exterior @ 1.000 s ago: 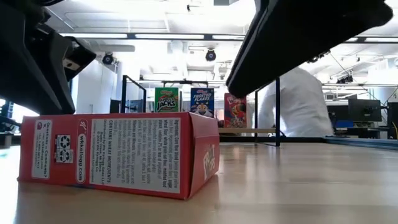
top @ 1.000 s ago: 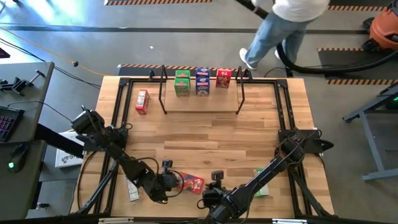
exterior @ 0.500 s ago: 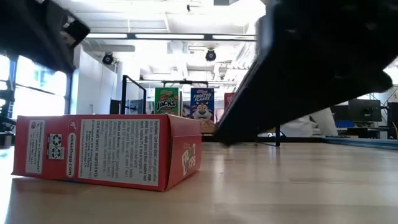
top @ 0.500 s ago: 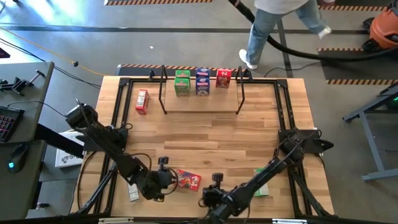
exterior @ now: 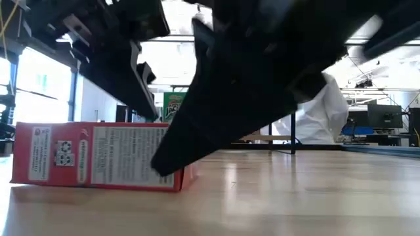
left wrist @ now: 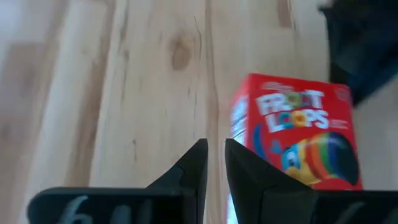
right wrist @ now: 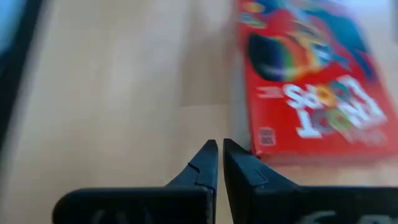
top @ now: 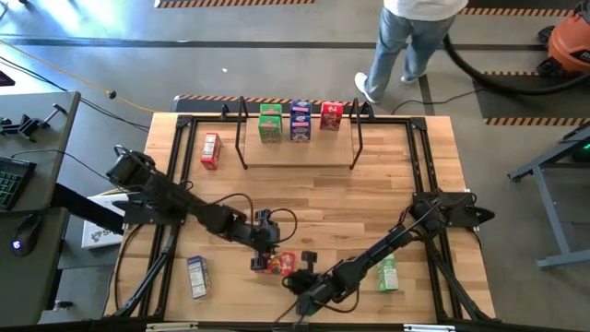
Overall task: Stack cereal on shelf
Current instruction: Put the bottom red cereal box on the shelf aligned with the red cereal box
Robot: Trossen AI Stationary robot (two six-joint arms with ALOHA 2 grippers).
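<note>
Glossy cardboard cereal box (left wrist: pixel 301 140) w/ red print, on smooth lt-wood tabletop (top: pixel 304 198) w/ visible grain.

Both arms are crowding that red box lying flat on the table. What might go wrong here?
The left gripper and right gripper sit on either side of the red Froot Loops box, close enough that they might bump each other. Neither holds it; with fingers this narrow they may just shove the box across the table.

Three cereal boxes (top: pixel 300 121) stand on the shelf (top: pixel 297 153); one flat box (top: pixel 283 264) lies between both grippers.
</note>
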